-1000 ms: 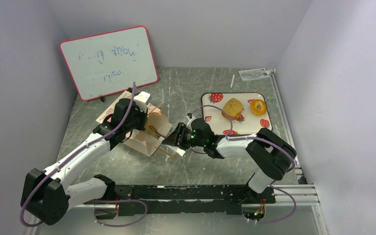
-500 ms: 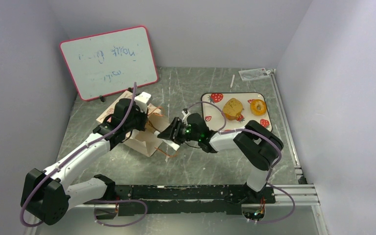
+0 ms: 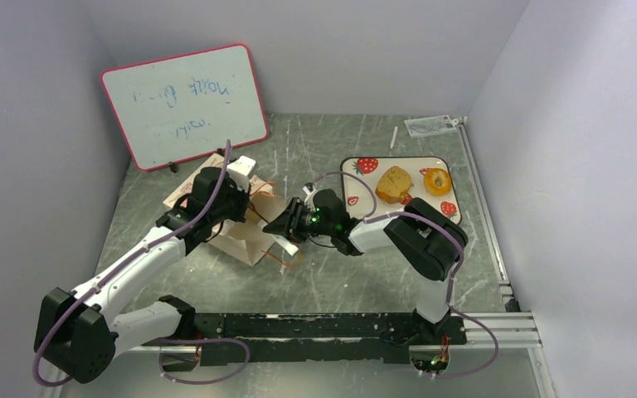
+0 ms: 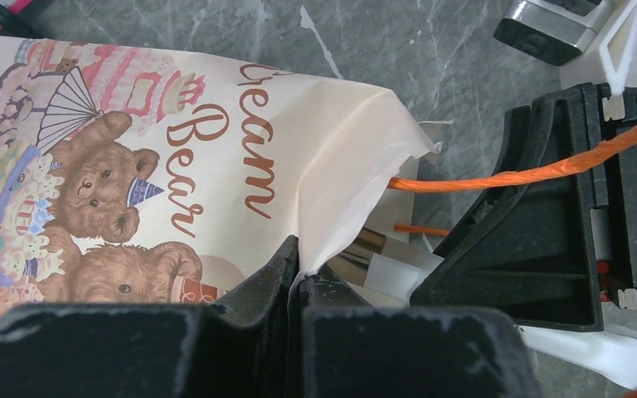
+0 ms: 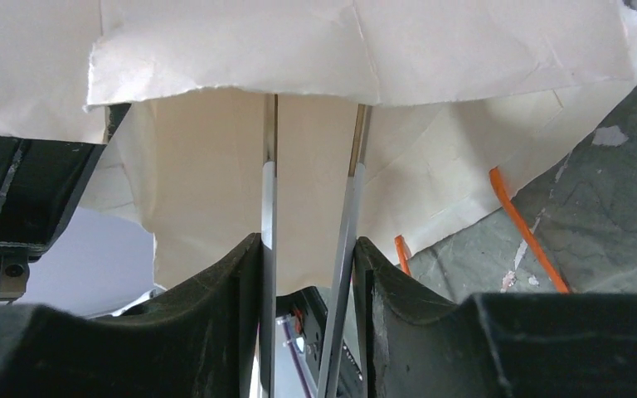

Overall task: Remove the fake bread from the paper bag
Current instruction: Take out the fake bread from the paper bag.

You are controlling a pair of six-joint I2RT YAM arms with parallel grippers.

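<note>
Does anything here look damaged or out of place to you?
Yes. The bag lies on its side rather than standing, and the rim of its mouth looks ragged and crumpled, as if torn. The left tool is pinching that rim.

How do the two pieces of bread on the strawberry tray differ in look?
The loaf chunk is yellow-brown, speckled and blocky; the bagel is orange and round. The bagel has a dark hole in its middle; the loaf chunk has none. The loaf chunk looks larger and lies left of the bagel in the top view. Both lie on the tray, outside the paper bag.
</note>
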